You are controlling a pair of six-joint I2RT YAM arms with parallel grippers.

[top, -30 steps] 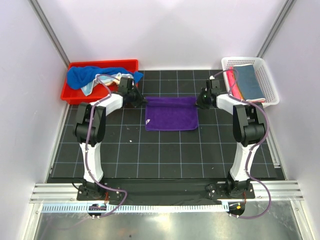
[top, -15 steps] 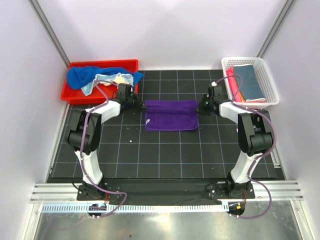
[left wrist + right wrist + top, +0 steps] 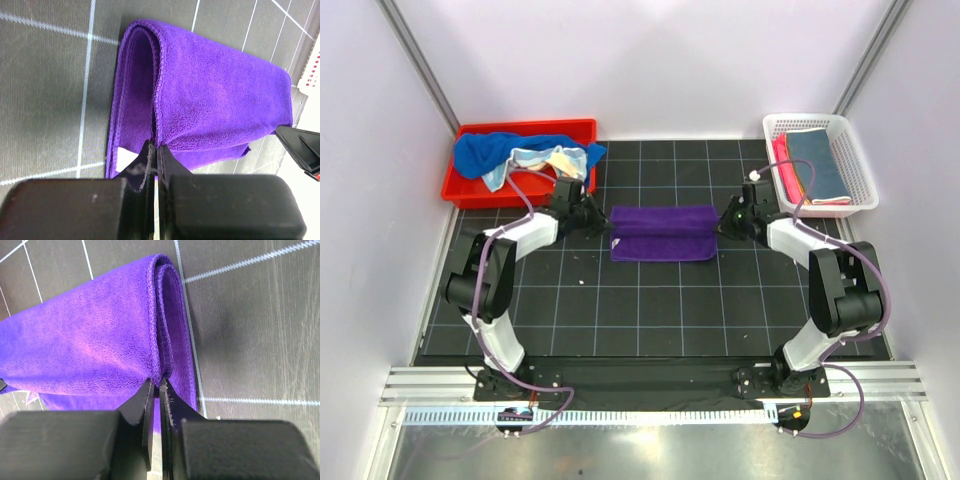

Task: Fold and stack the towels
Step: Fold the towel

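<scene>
- Far edge of the purple towel (image 3: 663,232) sits farther forward, folding over.
- On its corners, left gripper (image 3: 603,222) and right gripper (image 3: 725,222) pinch tight.
- Mid-fold; next, align edges, release.

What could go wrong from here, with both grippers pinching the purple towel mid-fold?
1. The left gripper and right gripper hold the purple towel only by its thin hem; a corner could slip out and the fold flop open.
2. The lower layer shows beyond the lifted one, so releasing here would likely leave uneven edges.
3. If one arm travels farther than the other, the fold could skew.
</scene>
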